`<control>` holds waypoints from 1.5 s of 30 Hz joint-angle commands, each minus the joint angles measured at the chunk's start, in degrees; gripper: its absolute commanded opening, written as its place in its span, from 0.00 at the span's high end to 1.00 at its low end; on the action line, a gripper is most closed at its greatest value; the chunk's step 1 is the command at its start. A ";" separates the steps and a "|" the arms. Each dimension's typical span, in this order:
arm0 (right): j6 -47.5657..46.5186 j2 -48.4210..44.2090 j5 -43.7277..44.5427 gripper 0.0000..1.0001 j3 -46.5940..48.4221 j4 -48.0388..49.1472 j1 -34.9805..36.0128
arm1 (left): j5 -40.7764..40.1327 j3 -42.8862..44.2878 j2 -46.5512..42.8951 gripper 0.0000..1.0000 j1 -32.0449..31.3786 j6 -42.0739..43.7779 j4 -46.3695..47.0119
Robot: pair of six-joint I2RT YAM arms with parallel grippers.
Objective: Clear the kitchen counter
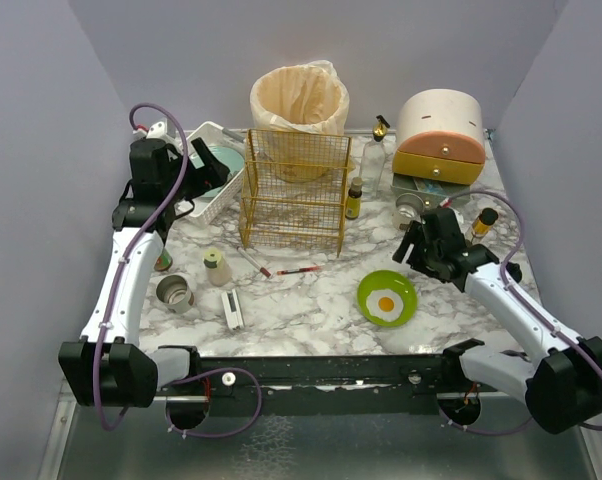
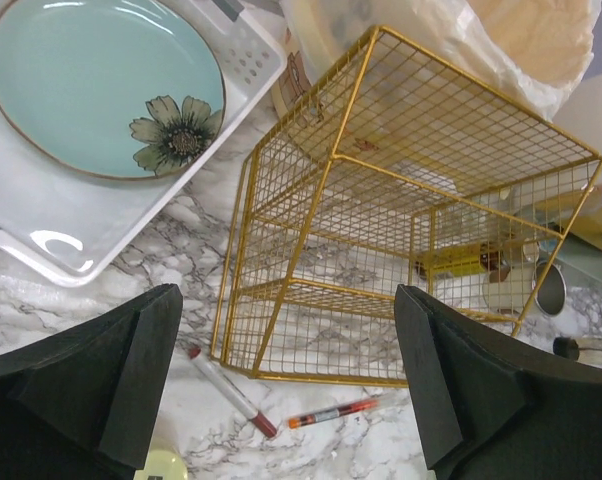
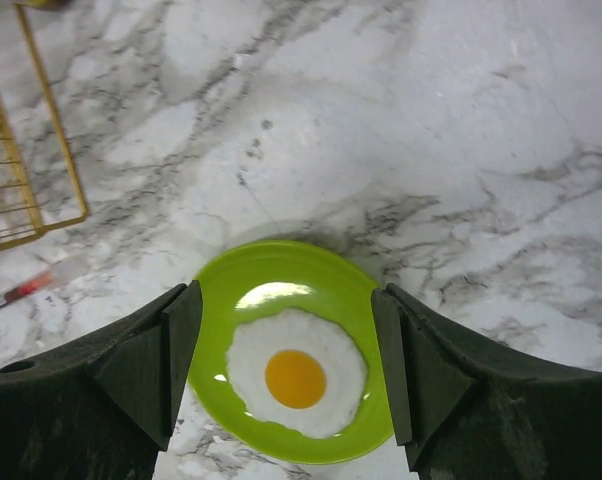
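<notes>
The marble kitchen counter (image 1: pixel 311 300) holds many items. My left gripper (image 1: pixel 206 160) is open and empty, raised over the counter's far left; in the left wrist view (image 2: pixel 291 400) it looks down on two pens (image 2: pixel 226 390) beside a gold wire rack (image 2: pixel 401 220). A teal flower plate (image 2: pixel 91 80) lies in the white dish tray (image 2: pixel 41 240). My right gripper (image 1: pixel 418 250) is open and empty. In the right wrist view (image 3: pixel 286 370) its jaws stand on either side above a green plate (image 3: pixel 281 275) with a fried egg (image 3: pixel 296 375).
A lined bin (image 1: pixel 299 105) and a bread box (image 1: pixel 441 135) stand at the back. Bottles (image 1: pixel 373 160) stand near the rack. A tin can (image 1: pixel 174 293), a small jar (image 1: pixel 217 267) and a white object (image 1: pixel 234 308) sit front left.
</notes>
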 commanded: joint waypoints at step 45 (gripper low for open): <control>12.13 -17.42 -22.29 1.00 -34.30 24.44 -7.40 | 11.88 -5.75 0.41 0.08 -2.28 -1.67 4.00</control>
